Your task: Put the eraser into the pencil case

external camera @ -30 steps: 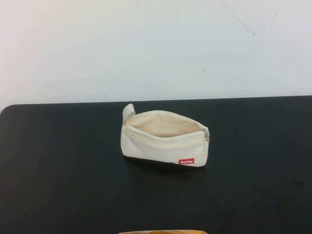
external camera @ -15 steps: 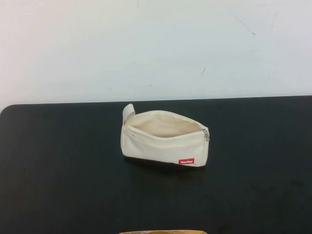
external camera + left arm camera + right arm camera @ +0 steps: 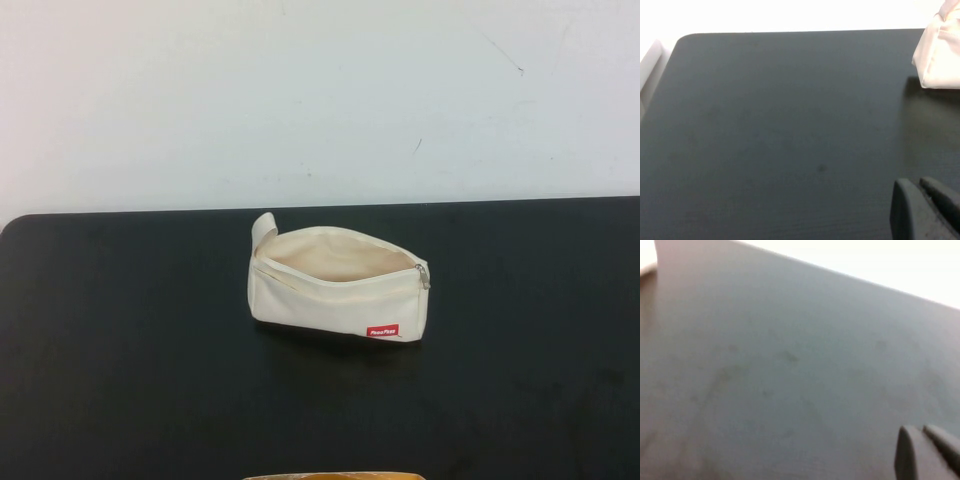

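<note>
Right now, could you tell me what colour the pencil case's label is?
Red, on the pencil case; clearest in the high view.

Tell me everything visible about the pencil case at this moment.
The pencil case is a cream-white fabric pouch standing on the black table, near its far edge. Its zipper is open, showing a pale lining; no eraser can be seen. The metal pull hangs at its right end, a loop tab sticks up at the left, and a small red label sits low on the front. Neither gripper touches it; both stay back over bare table.

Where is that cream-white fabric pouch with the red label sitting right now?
In the high view the cream-white fabric zip pouch sits unzipped near the middle of the black table, toward its far edge; neither gripper is near it.
</note>
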